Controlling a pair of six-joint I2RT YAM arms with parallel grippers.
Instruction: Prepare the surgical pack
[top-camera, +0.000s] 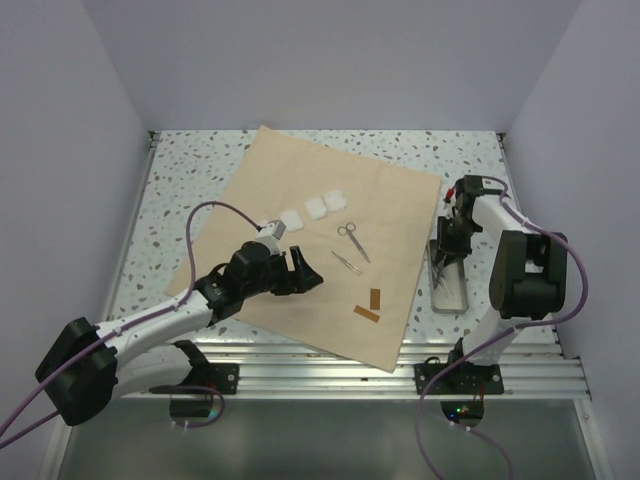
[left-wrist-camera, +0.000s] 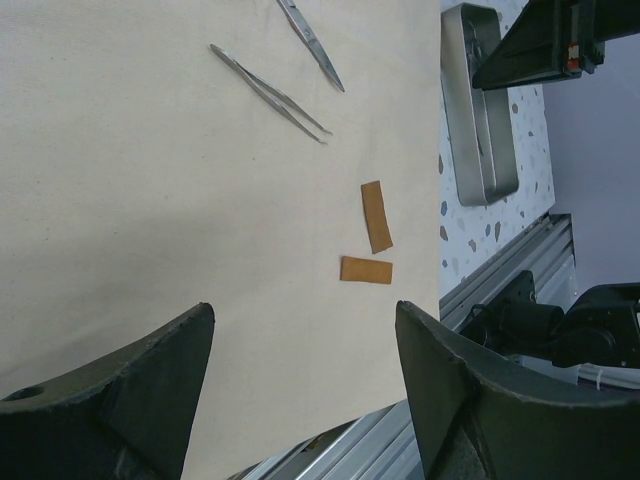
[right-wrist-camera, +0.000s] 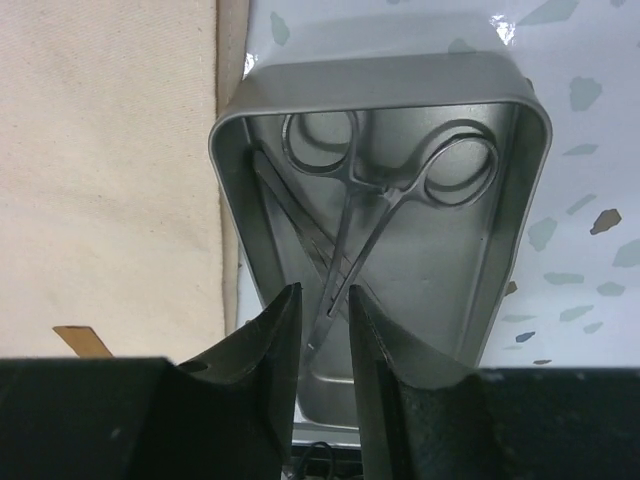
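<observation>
The surgical pack is a wide tan cloth spread flat on the table, also seen in the left wrist view. My left gripper hovers open over its near-left part, nothing between its fingers. My right gripper hangs over a silver metal tray beside the cloth's right edge. Its jaws stand a narrow gap apart, above the tips of steel forceps lying in the tray.
On the cloth lie scissors, tweezers, three white gauze squares and two orange-brown strips. Another thin steel instrument lies crossed under the forceps. White walls close in three sides; a metal rail runs along the near edge.
</observation>
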